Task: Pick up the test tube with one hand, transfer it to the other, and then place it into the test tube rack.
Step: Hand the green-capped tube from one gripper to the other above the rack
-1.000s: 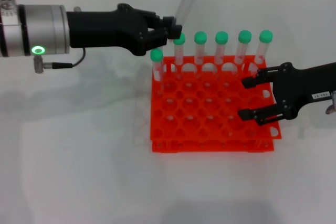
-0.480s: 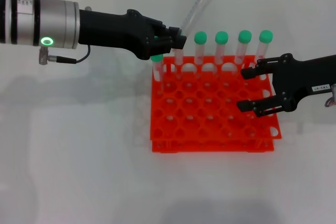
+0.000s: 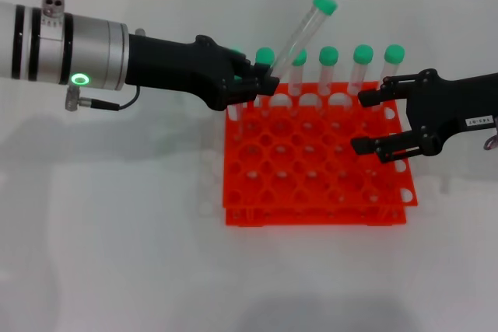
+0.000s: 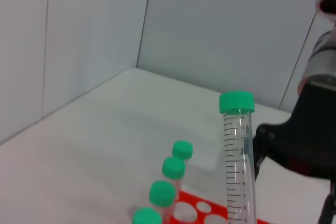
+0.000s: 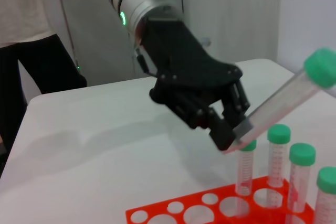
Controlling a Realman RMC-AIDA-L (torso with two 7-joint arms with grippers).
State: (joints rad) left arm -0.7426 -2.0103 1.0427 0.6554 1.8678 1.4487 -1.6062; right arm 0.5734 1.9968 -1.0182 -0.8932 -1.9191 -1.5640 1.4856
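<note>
Green-capped test tube (image 3: pixel 302 33) now clear of the test tube rack (image 3: pixel 317 162), tilted cap-up toward the far right, base clamped in the left claw (image 3: pixel 263 82). A few seconds ago it still sat in the back row. Right claw (image 3: pixel 372 122) hangs spread over the rack's right edge. Pick looks done; handover likely next.

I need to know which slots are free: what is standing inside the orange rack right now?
The test tube rack holds green-capped tubes only along its far row. The left gripper hides that row's left end. All nearer holes look empty.
</note>
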